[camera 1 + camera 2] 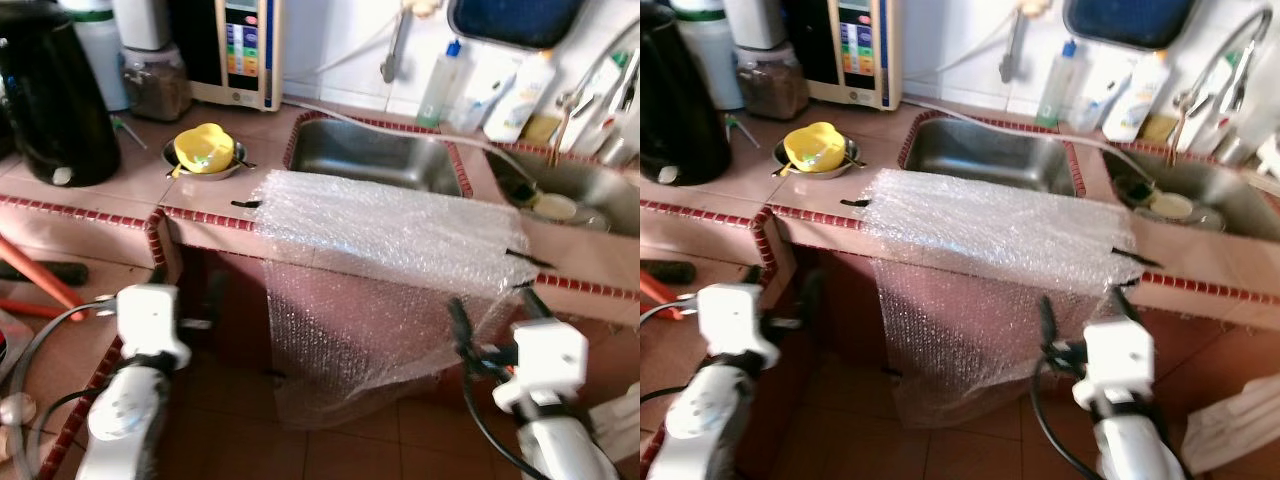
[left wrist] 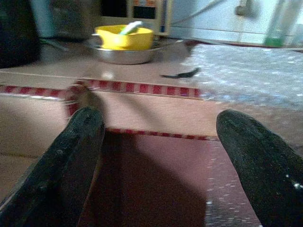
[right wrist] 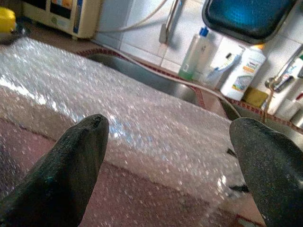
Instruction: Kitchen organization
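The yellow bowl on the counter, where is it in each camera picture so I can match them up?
Left eye view: yellow bowl upper left, inside a steel dish.
Right eye view: upper left, left of the bubble wrap.
Left wrist view: top, beyond the fingers.
Right wrist view: cut off at the top left corner.
Shared landmark: the bubble wrap draped over the counter edge.

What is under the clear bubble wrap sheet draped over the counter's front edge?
The clear bubble wrap sheet covers the pinkish tiled counter rim before the steel sink basin and hangs over the front below. Tiles show faintly through it; anything behind the hanging part is hidden.
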Available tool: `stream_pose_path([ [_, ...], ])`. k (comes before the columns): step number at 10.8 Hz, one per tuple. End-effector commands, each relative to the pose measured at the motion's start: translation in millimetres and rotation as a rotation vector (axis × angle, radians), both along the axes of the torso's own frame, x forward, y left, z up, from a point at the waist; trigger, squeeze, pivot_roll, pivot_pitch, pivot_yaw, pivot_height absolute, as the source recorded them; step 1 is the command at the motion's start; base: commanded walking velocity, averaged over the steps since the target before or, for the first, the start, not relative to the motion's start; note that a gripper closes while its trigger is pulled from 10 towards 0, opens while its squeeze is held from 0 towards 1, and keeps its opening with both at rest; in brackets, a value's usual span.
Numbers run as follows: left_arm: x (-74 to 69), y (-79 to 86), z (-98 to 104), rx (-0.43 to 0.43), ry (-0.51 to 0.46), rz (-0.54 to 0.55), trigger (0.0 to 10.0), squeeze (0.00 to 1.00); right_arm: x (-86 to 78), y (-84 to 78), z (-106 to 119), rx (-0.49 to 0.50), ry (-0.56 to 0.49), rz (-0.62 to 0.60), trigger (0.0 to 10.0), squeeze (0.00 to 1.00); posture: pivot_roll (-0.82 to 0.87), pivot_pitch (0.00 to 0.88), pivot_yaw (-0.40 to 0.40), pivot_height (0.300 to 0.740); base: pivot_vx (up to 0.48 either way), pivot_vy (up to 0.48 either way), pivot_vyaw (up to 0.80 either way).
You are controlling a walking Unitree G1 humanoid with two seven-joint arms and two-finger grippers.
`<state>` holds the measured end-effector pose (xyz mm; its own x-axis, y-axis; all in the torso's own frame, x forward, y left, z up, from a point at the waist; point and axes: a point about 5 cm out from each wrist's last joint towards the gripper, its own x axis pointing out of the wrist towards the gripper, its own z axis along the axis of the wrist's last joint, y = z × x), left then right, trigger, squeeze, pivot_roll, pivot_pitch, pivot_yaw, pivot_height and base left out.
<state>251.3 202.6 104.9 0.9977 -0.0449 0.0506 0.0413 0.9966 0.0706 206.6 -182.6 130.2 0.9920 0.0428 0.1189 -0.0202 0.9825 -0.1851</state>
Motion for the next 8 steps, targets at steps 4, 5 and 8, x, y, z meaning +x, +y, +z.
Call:
stream_pose_path([
  [4,-4.6,6.2,8.9,0.042,-0.002,0.022,10.0,0.00,-4.0,-6.8,-7.6,0.021,0.043,-0.052,10.0,0.00,0.14,0.000,-0.099,0.740,0.000,0.000,0.00],
  [5,-2.3,2.1,6.1,0.043,0.003,0.020,10.0,0.00,-2.6,-4.4,-9.0,0.010,0.042,-0.044,10.0,0.00,0.12,0.000,-0.087,0.740,0.000,0.000,0.00],
  [8,20.8,-19.8,10.4,0.053,-0.027,-0.051,10.0,0.00,2.1,-9.0,-6.6,0.001,0.000,-0.110,10.0,0.00,0.08,0.000,-0.047,0.740,0.000,0.000,0.00],
])
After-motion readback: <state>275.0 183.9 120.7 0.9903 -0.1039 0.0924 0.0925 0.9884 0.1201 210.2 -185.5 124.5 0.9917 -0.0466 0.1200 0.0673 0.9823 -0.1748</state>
